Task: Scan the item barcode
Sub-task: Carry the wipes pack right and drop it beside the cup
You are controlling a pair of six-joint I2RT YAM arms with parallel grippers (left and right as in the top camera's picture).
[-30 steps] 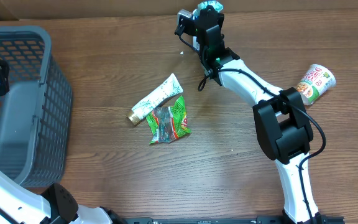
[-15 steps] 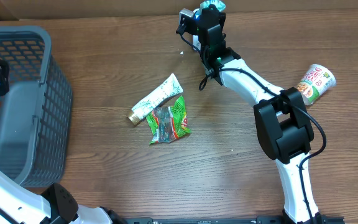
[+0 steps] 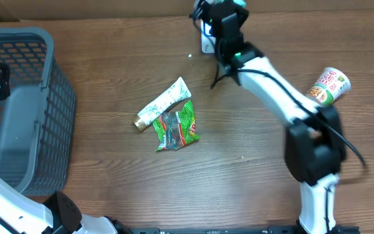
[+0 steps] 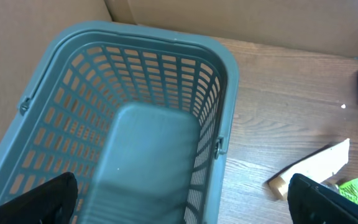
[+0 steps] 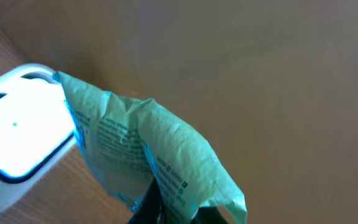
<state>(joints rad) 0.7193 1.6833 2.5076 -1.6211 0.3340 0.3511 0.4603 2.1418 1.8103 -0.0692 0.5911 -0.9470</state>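
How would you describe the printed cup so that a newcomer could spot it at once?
From the grey basket at the table's left edge, cross to the opposite side, beyond the right arm. The cup lies on its side, alone: the only round item, unlike the flat tube and green packet in the middle.

Left side of wooden table [image 3: 239, 182], you have grey mesh basket [image 3: 60, 110], upright. Mid-table you see white-green tube [image 3: 163, 103] lying diagonal, cap end toward basket; crumpled green foil packet [image 3: 177, 125] touching its lower side. Right edge: printed cup [image 3: 328, 86] on its side, well apart from both.
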